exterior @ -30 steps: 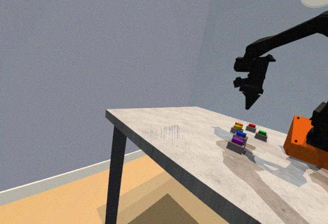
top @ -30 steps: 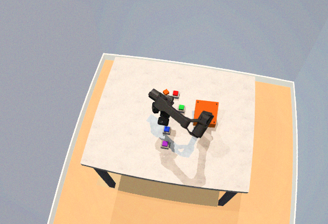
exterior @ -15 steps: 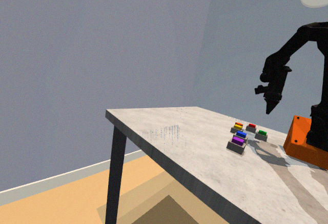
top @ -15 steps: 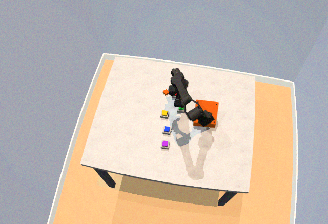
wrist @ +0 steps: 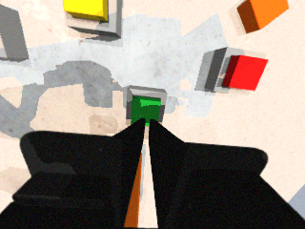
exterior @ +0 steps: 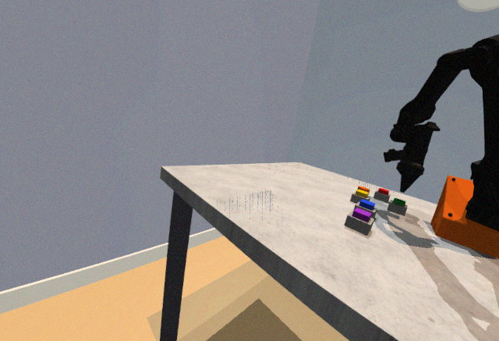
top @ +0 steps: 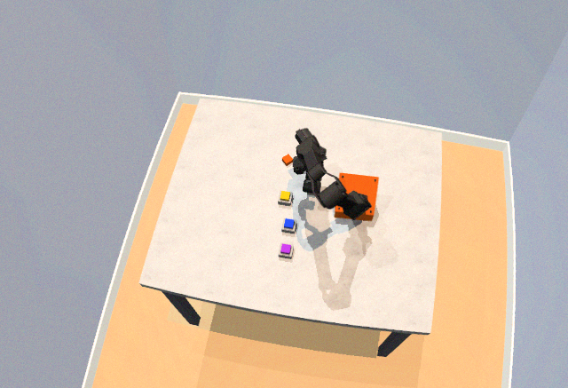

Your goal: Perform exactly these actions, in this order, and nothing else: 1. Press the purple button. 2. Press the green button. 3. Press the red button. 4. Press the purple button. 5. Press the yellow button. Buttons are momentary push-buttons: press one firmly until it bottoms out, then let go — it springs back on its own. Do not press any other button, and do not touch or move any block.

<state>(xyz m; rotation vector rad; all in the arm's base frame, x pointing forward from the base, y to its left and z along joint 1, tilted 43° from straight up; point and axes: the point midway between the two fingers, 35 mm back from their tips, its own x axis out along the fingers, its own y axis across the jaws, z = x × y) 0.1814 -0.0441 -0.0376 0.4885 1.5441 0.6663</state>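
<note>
My gripper [exterior: 405,187] [wrist: 147,123] [top: 311,186] is shut and empty, pointing straight down. It hangs a short way above the green button [exterior: 398,202] [wrist: 145,108], with a gap between the tips and the button. In the top view the arm hides the green and red buttons. The red button [exterior: 383,191] [wrist: 245,72] sits just beyond the green one. The yellow button [top: 285,196] [exterior: 362,193] [wrist: 87,8], the blue button [top: 288,224] [exterior: 366,204] and the purple button [top: 285,249] [exterior: 362,214] stand in a row to the side.
A small orange block [top: 287,159] [exterior: 363,188] [wrist: 263,12] lies on the table near the red and yellow buttons. The arm's orange base [top: 362,186] [exterior: 451,208] stands to the right of the buttons.
</note>
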